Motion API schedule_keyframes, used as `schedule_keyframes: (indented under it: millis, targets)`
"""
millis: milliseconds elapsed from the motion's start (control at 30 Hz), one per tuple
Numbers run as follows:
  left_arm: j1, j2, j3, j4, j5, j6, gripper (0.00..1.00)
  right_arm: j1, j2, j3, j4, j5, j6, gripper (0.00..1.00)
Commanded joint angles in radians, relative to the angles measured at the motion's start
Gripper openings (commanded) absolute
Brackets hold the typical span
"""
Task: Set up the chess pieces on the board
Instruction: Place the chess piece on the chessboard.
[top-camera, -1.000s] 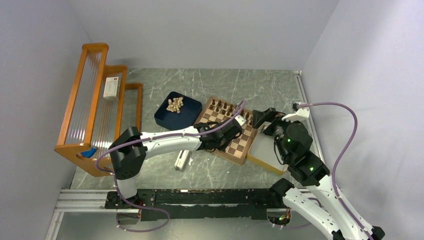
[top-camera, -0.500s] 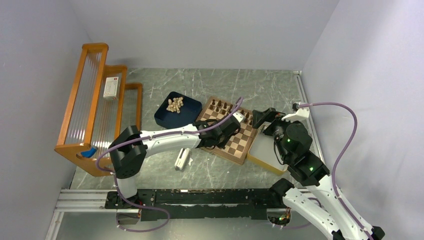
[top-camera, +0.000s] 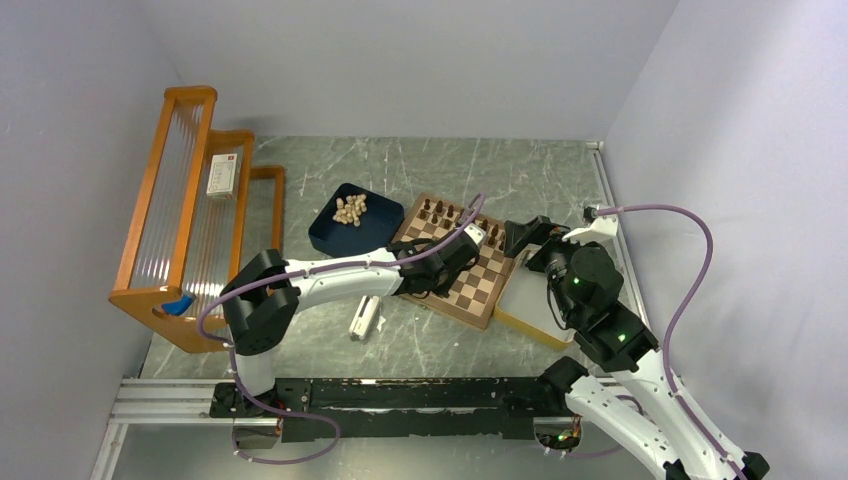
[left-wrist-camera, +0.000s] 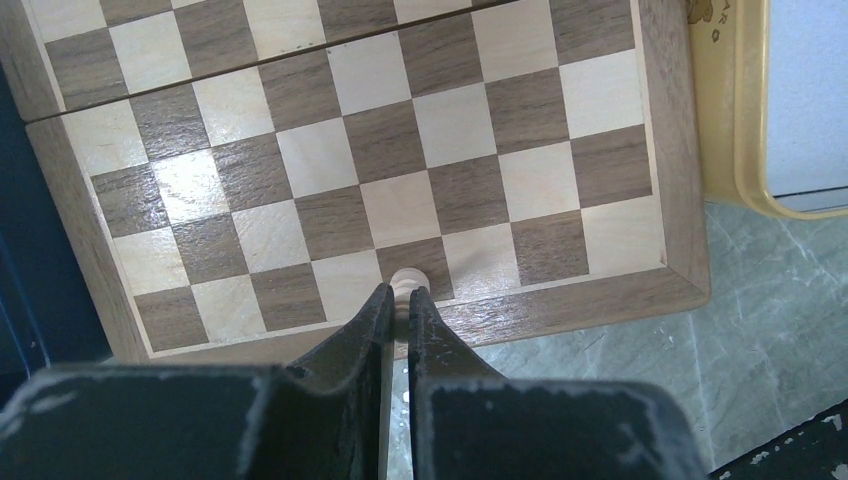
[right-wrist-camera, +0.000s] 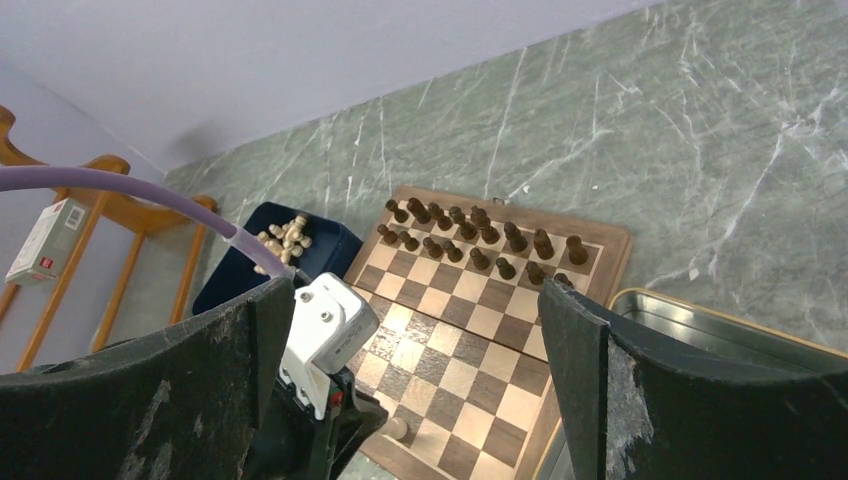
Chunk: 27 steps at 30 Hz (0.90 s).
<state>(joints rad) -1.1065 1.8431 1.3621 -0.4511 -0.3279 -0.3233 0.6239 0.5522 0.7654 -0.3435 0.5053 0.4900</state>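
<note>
While a pale pawn (left-wrist-camera: 410, 282) is clamped in the jaws of our left gripper (left-wrist-camera: 398, 297) over a dark square by the near rim of the board (left-wrist-camera: 400, 150), we see dark pieces (right-wrist-camera: 470, 235) in two rows along its far edge. Other pale pieces (top-camera: 350, 208) lie heaped in the blue tray (top-camera: 330, 240) beside its left corner. Our right gripper (right-wrist-camera: 415, 288) hangs near the yellow-rimmed tray (right-wrist-camera: 720, 335), jaws apart.
</note>
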Motion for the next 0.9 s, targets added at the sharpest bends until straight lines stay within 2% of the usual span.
schedule_keyframes:
  millis: [0,533,867]
  targets:
    - [0.010,0.006,-0.014,0.041,0.021,-0.014,0.05,0.004,-0.002,-0.009,0.016,0.019,-0.005,0.96]
    - [0.011,0.013,-0.021,0.044,0.040,-0.026,0.05,0.004,0.000,-0.009,0.015,0.019,-0.006,0.97]
    - [0.013,0.009,-0.014,0.032,0.029,-0.030,0.20,0.004,-0.003,-0.015,0.019,0.019,-0.008,0.97]
